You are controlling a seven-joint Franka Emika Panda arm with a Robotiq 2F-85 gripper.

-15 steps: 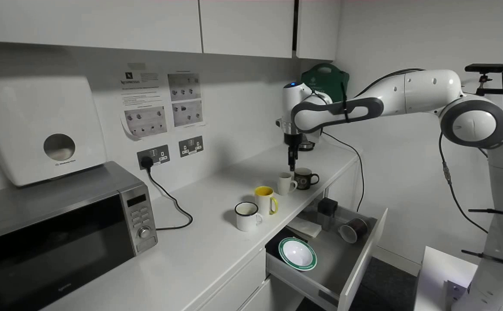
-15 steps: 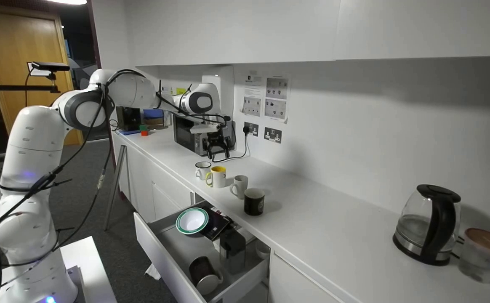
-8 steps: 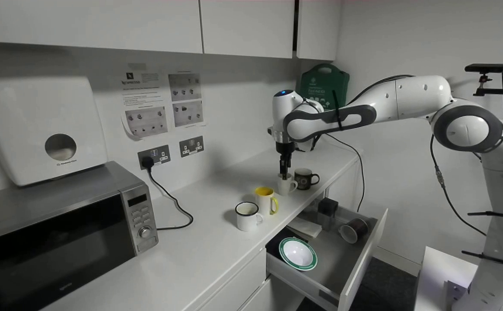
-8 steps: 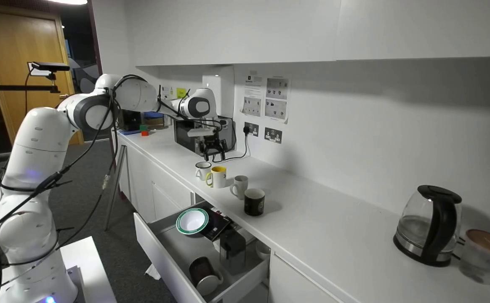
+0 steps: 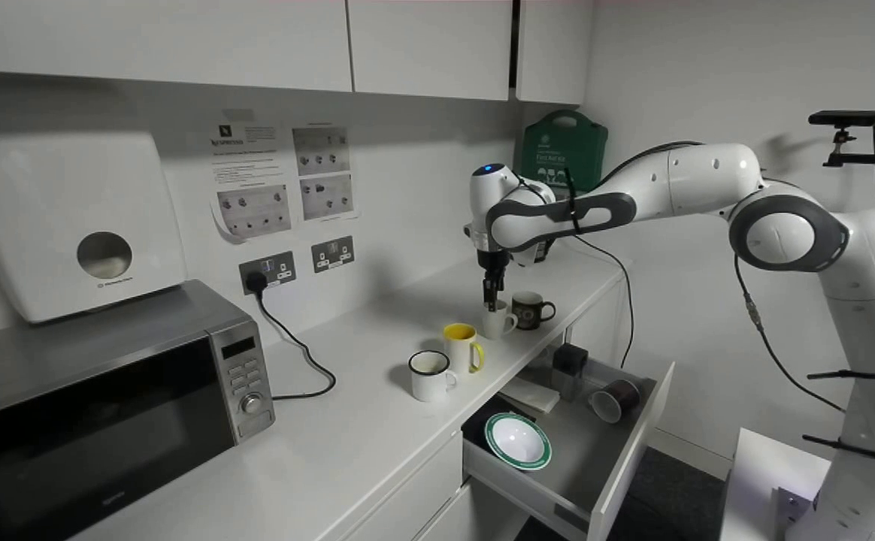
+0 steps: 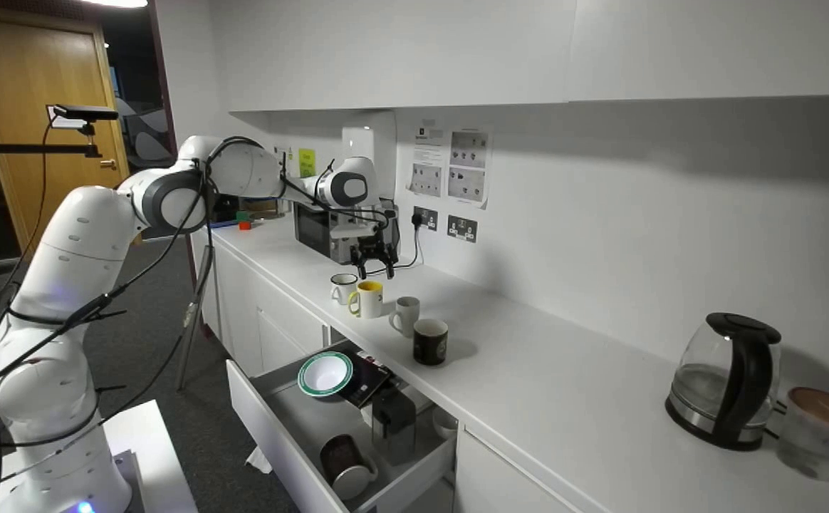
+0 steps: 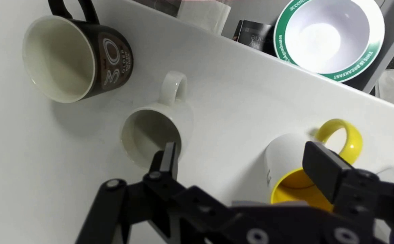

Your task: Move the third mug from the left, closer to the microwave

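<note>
1. Clearly, closest to the wrist camera, the gripper [image 7: 241, 152] has its fingers [image 7: 324, 167] spread wide and holds nothing; one covers part of the white mug [image 7: 149, 130] there, though an exterior view shows a gap between tip and mug.
2. The white mug stands upright on the counter [image 5: 310, 466], between the yellow-lined mug [image 7: 285, 156] and the dark mug [image 7: 107, 61]; the wrist view looks down into its pale interior.
3. Past the yellow-lined mug stands a dark-rimmed cup [image 5: 430, 382], barely inside the wrist view's edge.
4. The open drawer [image 6: 270, 434] contains a green-rimmed bowl [image 7: 329, 37], a brown mug [image 6: 340, 452] on its side and a black-topped container [image 6: 393, 427]; only the wrist view makes the bowl's "THIS IS BREAKFAST" legible.
5. In both exterior views the microwave [image 5: 107, 421] sits well apart from the white mug.
6. Farthest, a glass kettle [image 6: 724, 385] and a brown-lidded tub [image 6: 820, 434] stand plain in an exterior view, contents unclear; a green case [image 5: 564, 150] shows in an exterior view only.
</note>
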